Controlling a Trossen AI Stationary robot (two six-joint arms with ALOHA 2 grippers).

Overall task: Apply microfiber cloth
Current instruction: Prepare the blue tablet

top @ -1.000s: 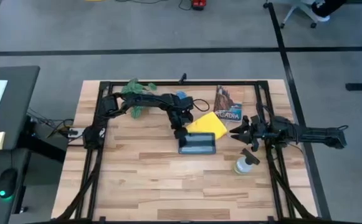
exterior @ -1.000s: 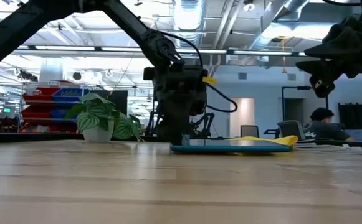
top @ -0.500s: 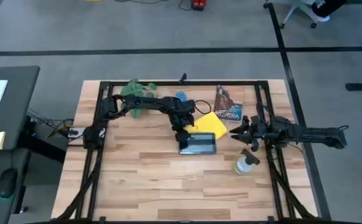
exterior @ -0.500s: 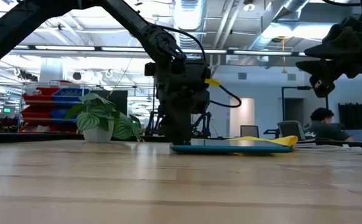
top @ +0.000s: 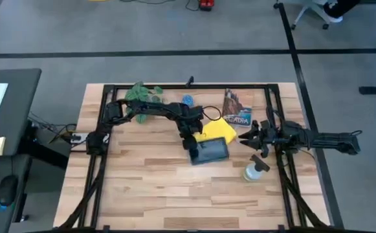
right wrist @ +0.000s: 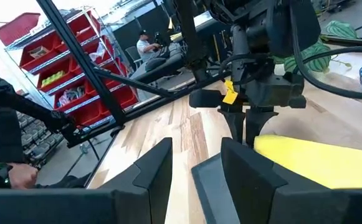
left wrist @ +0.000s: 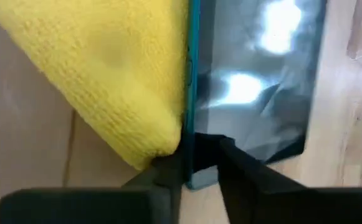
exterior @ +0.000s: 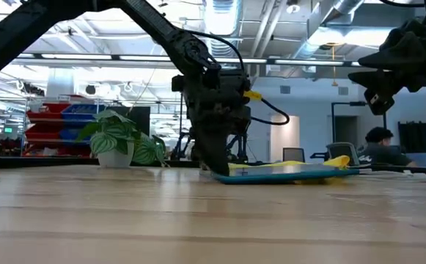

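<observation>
A large open workshop surrounds a pale wooden desk (top: 149, 175) with a black frame around its edge; grey floor with dark tape lines lies beyond, and the low view looks across into a bright hall with red storage bins (exterior: 55, 121) and a seated person (exterior: 377, 147) far off. On the desk, the biggest change is the tablet (top: 212, 151): half a second ago it lay square to the desk edge, and now it sits slewed at an angle and shifted slightly toward the right arm, its near corner dragged by the left claw (top: 191, 144). In the left wrist view that claw's two dark fingers (left wrist: 162, 171) are pinched narrowly on the tablet's teal edge, right beside a corner of the yellow cloth (left wrist: 112, 74). The cloth (top: 215, 129) lies partly under the tablet's far side, touching it, and has not been lifted or spread over the screen. My reading is that the claw caught the tablet rather than the cloth, so wiping has not begun and the grip needs resetting. The right claw (top: 247, 138) waits just beside the tablet, fingers spread wide. Around them stand a leafy plant (top: 142, 97), a book (top: 236, 107), a small blue object (top: 188, 100) and a little bottle (top: 254, 171).
</observation>
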